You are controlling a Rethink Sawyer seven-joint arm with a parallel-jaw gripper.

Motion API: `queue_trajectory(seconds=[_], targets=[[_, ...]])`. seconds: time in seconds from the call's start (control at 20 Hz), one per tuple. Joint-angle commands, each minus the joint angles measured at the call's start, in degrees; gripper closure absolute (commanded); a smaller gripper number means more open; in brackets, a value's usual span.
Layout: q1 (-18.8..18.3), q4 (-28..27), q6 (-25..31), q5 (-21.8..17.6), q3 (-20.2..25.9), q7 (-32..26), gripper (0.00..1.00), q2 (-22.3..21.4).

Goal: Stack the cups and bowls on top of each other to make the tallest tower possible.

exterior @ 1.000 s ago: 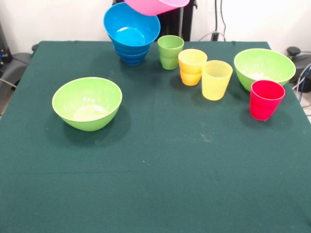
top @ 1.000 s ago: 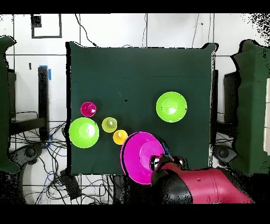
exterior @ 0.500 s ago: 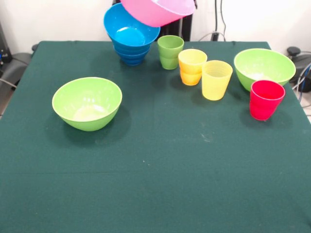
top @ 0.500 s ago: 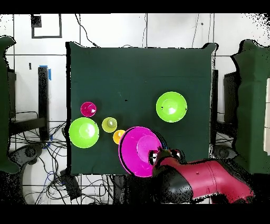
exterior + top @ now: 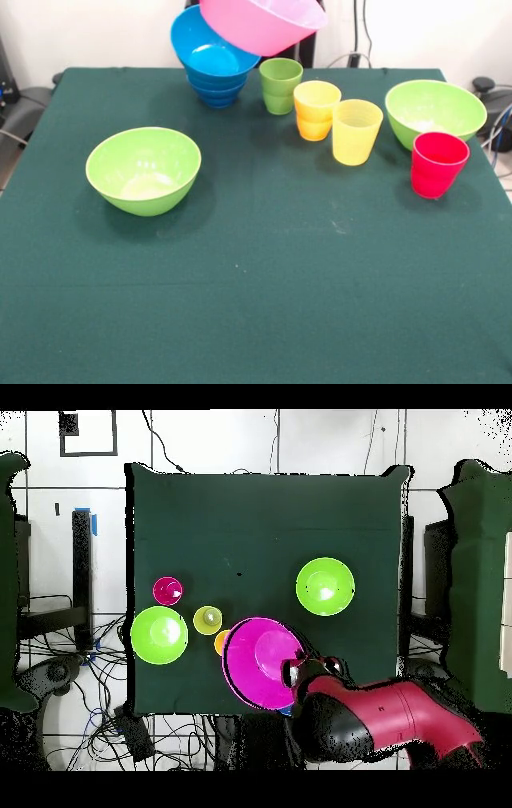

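Bulky rounded red arm, glossy shell, black wrist section

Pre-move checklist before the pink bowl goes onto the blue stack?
1. Pink bowl off the table, carried: ok.
2. Pink bowl level: not ok, tilted.
3. Pink bowl centred over the tower: not ok, it overlaps only one side in the front view.
4. Tower upright on the table: ok.
5. Green cup clear of the tower: ok, beside it, apart.
6. Gripper hold on the rim: ok.
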Motion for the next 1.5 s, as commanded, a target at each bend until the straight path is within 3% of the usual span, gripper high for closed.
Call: queue_trajectory(seconds=[0.05, 0.5, 0.9, 1.1, 1.3, 1.4, 1.5], targets=[[-0.9, -0.9, -3.8, -5.4, -0.5, -3.7, 1.0, 6.1], [-5.8, 2.8, -10.9, -9.5, 1.2, -3.4, 1.0, 8.8], [-10.5, 3.6, -12.3, -13.2, 2.2, -3.9, 1.0, 12.4], [-8.8, 4.3, -17.0, -18.0, -1.9, -0.5, 1.0, 11.1], [-2.8, 4.9, -24.7, -22.8, -10.8, 4.1, 1.0, 7.4], [-0.7, 6.4, -27.7, -22.5, -14.2, 5.3, 1.0, 4.8], [-0.4, 8.7, -27.7, -20.2, -14.8, 6.5, 1.0, 2.4]])
